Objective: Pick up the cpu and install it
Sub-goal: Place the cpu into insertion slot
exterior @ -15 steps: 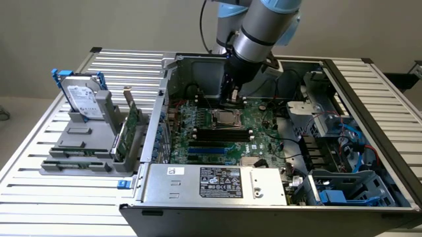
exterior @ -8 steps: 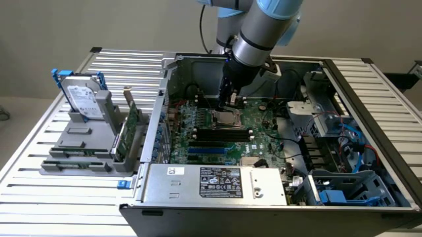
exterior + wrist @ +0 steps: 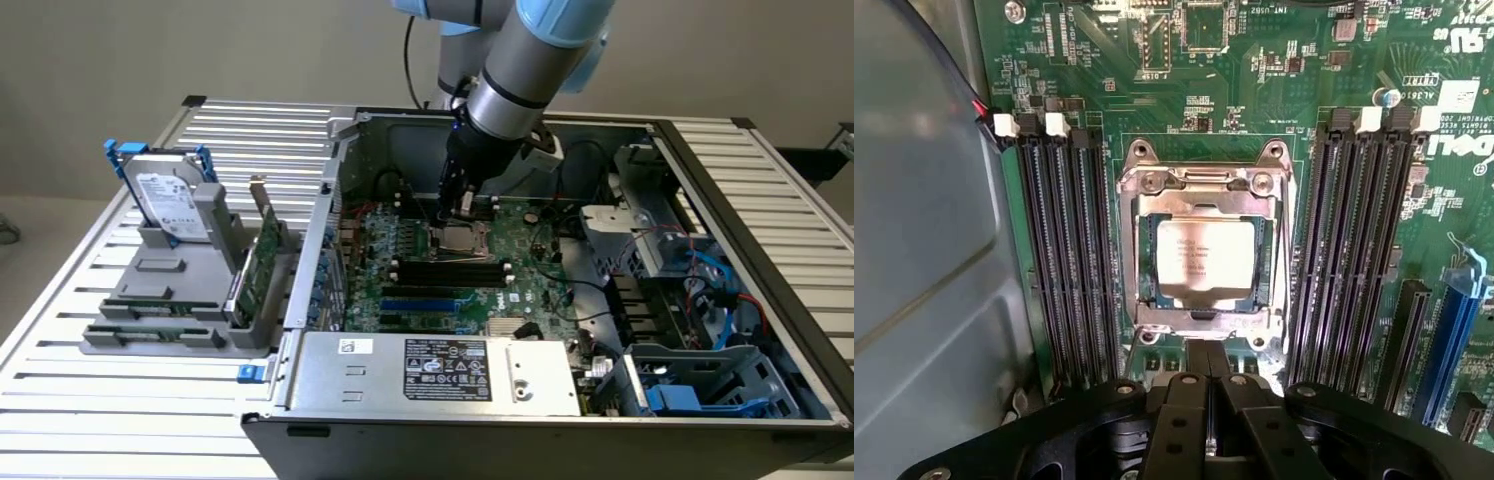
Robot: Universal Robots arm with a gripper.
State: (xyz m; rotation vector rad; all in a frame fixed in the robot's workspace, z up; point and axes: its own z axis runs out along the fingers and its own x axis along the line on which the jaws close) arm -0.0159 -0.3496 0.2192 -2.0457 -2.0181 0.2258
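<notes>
The cpu (image 3: 1204,250), a small silvery square chip with faint print, lies flat inside the square metal socket frame (image 3: 1144,185) on the green motherboard (image 3: 1274,90). In the exterior view the cpu (image 3: 466,238) sits mid-board inside the open computer case. My gripper (image 3: 1207,352) hangs just above the socket's near edge, fingers pressed together with nothing between them. In the exterior view the gripper (image 3: 461,207) points down at the socket from the blue and grey arm.
Black memory slots (image 3: 1069,260) flank the socket on both sides. The grey case wall (image 3: 924,250) stands close by. A labelled power supply (image 3: 441,370) fills the case front. On the exterior view's left, a hard drive (image 3: 171,200) with blue handles stands in a grey rack.
</notes>
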